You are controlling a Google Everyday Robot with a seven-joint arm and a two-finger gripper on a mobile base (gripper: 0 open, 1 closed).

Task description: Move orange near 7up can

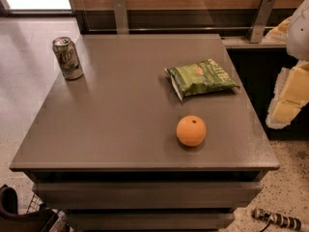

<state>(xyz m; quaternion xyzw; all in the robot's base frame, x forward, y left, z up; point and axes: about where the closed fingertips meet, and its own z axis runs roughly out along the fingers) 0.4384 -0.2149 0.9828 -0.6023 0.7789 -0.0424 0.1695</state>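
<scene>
The orange [191,130] sits on the grey table [116,124], right of centre and near the front edge, with its dark stem dot facing up. The 7up can [67,58] stands upright at the table's far left edge. The two are far apart, with the width of the table between them. My gripper [286,111], a white and pale yellow shape, hangs at the right edge of the view, off the table's right side and above floor level. It is to the right of the orange and holds nothing that I can see.
A flat green chip bag [201,77] lies on the table behind the orange, towards the right. A wooden wall with metal brackets [120,14] runs behind the table. A dark counter stands at the right. A striped cable-like object lies on the floor at the front right corner.
</scene>
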